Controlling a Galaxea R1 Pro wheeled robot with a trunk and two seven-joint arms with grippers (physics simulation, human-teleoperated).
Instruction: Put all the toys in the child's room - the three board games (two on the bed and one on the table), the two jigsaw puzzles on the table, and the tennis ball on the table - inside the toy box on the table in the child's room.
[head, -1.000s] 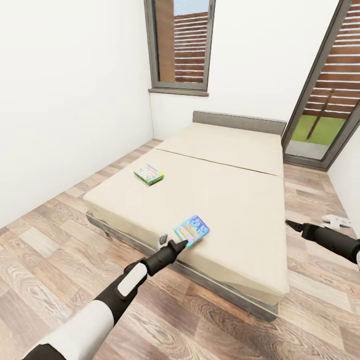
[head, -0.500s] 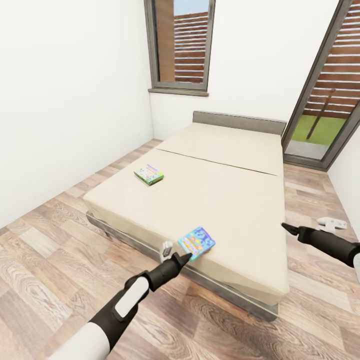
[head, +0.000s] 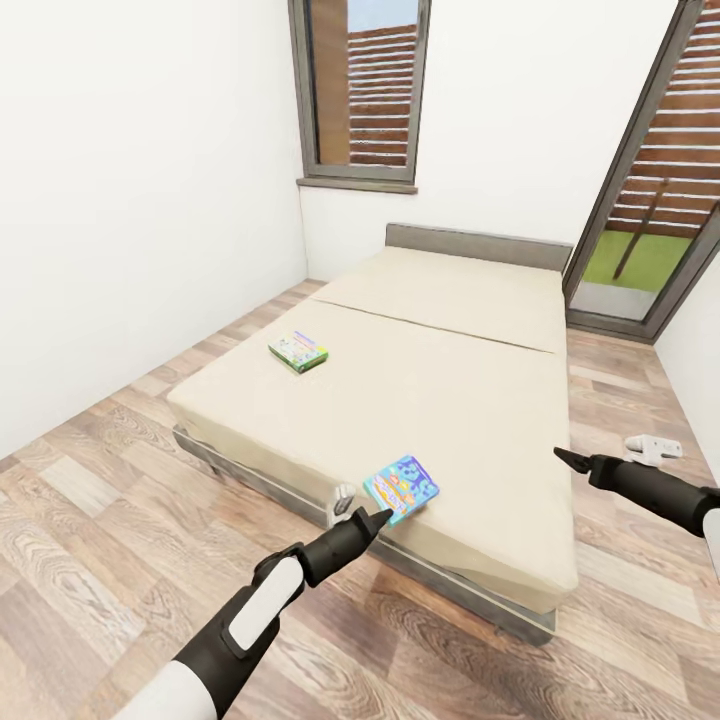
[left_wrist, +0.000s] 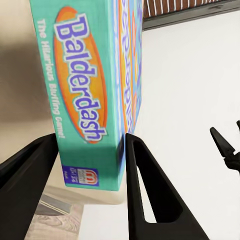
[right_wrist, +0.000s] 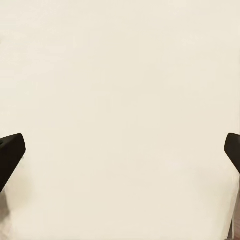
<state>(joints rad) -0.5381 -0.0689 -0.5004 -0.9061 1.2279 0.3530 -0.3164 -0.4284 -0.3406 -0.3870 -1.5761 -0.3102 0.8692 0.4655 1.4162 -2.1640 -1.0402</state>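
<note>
**A:** Balderdash board game, teal box with an orange oval on its cover, is pinched between the two black fingers of the left gripper. The jaws press on both of its faces, at the box's near end.

**B:** Where does it sit against the bed?

**A:** Just ahead of the left fingertips, tilted, over the near edge of the beige mattress. I cannot tell whether it touches the cover.

**B:** And the right gripper?

**A:** Off to the right of the left one, past the bed's near right corner, pointing toward the mattress. Its wrist camera shows two dark fingertips spread wide apart, with nothing between them but plain beige surface.

**B:** Anything farther out?

**A:** A second board game, green-edged, lies flat on the mattress well beyond the left gripper, near the bed's left side.
</note>
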